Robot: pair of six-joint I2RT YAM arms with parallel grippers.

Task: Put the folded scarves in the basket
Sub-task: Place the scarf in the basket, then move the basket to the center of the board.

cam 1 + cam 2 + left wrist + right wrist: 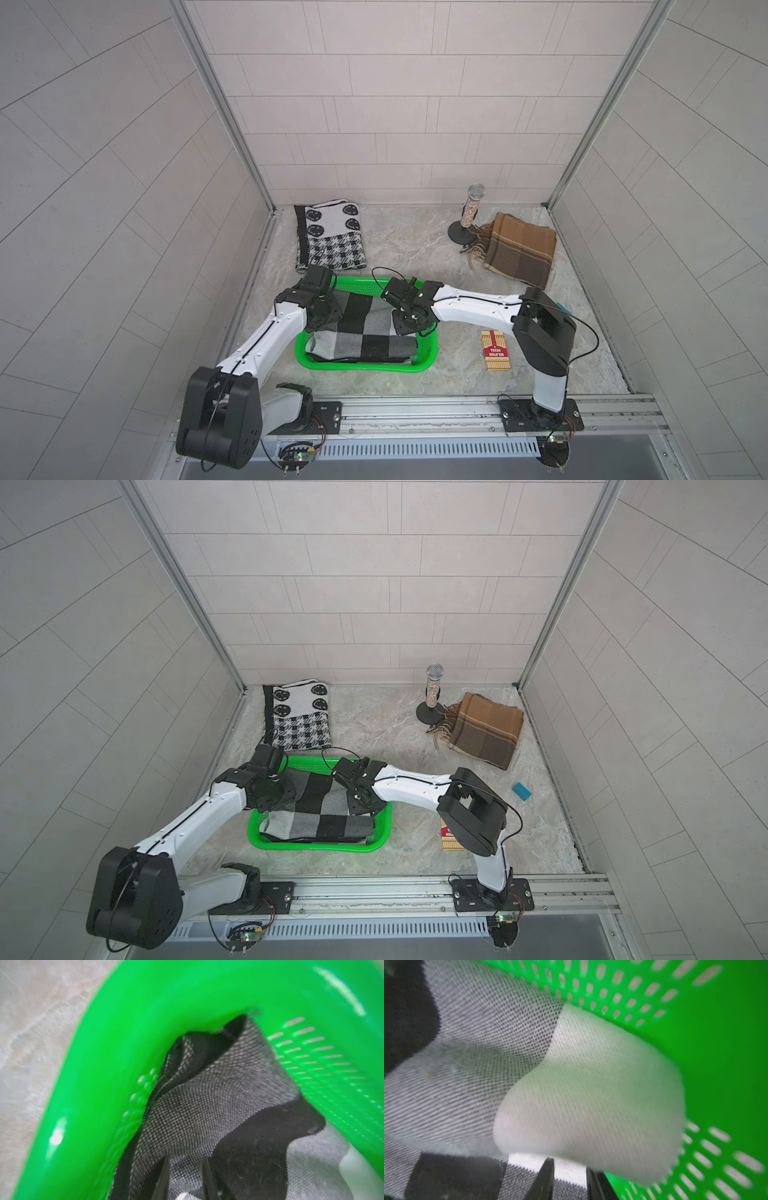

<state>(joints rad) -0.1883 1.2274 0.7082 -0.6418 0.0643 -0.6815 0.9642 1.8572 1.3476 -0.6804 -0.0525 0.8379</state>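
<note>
The folded scarf (pixel 365 328) (pixel 320 808), checked in black, grey and white, lies inside the green basket (pixel 361 368) (pixel 311 848) and fills most of it. In both top views its near edge sits bunched against the near wall. The basket stands on the marbled desk (pixel 415 249) between the two arms, toward the left side.

Both arms reach down to the scarf's far end, the left one at the far-left corner of the basket and the right one at the far-right corner. From above, the wrists hide the fingertips.

In the left wrist view, the left end effector (pixel 184 1167) has its dark fingers (pixel 162 1180) a little apart just over the grey weave, close to the basket's rounded corner (pixel 145 1001). In the right wrist view, the right end effector (pixel 570 1167) shows the same narrow gap, with a pale fold of the scarf (pixel 581 1095) bulging just above the fingertips, against the perforated wall (pixel 716 1043). Cloth shows in both gaps, but I cannot tell whether either end effector is actually pinching it.

Elsewhere on the desk (all but the smiley scarf well apart from the basket):
- a black-and-white smiley scarf (pixel 330 237) at the far left
- a brown plaid fringed scarf (pixel 519 249) at the far right
- a glittery microphone on a stand (pixel 471 212) just beside the plaid scarf
- a Texas Hold'em card box (pixel 494 349) near the right arm
- a small teal block (pixel 521 791)
</note>
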